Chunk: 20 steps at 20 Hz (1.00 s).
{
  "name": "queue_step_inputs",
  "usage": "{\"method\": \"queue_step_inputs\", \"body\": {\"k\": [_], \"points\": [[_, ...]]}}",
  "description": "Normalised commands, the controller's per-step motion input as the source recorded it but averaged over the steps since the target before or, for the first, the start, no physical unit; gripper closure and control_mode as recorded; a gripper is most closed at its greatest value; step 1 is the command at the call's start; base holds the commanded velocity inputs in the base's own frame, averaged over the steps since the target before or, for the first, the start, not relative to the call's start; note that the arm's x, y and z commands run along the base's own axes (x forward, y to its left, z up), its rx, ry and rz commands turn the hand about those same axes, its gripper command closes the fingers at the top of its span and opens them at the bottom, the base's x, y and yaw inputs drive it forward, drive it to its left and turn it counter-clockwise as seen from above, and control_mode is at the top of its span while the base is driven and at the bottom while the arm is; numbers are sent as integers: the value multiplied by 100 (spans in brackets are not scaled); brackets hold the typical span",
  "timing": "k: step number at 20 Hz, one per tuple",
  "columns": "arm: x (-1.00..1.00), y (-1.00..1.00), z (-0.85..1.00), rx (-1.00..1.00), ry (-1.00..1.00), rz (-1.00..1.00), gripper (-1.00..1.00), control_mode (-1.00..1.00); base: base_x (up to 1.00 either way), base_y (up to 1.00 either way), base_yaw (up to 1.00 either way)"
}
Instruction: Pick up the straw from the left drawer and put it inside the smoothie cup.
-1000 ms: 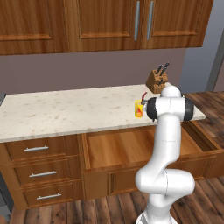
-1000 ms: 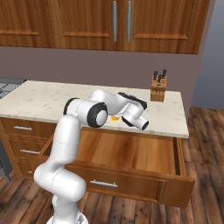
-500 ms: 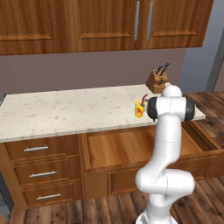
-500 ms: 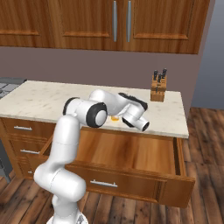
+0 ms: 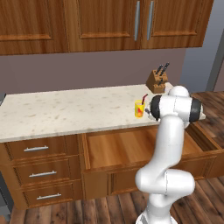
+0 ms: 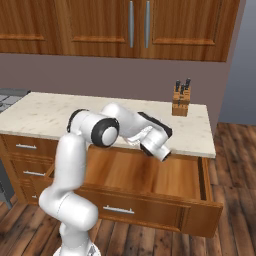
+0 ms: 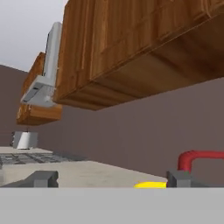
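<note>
The straw [image 5: 144, 99] stands in the smoothie cup [image 5: 139, 109].

Red straw [image 5: 144, 99] stands in the yellow smoothie cup [image 5: 139, 109] on the counter; right drawer [image 5: 131, 148] open.

Bent red straw tip [image 7: 199, 158] rises directly above yellow smoothie cup rim [image 7: 151, 185]; wooden wall cabinets [image 7: 131, 48] overhead.

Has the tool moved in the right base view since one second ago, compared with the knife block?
Yes. The tool has gone lower and slightly away from the knife block, toward the open right drawer, while the block kept its place.
</note>
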Motion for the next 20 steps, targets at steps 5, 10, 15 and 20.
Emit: {"method": "queue_step_inputs", "body": {"k": [5,10,15,20], "points": [[-98,1,44,-1,-16,-1,-100,-100,0,0,0],[-89,18,99,-8,-10,-3,-100,-100,0,0,0],[-100,21,100,-16,-11,-1,-100,-100,0,0,0],[-100,36,78,-20,-13,0,-100,-100,0,0,0]]}}
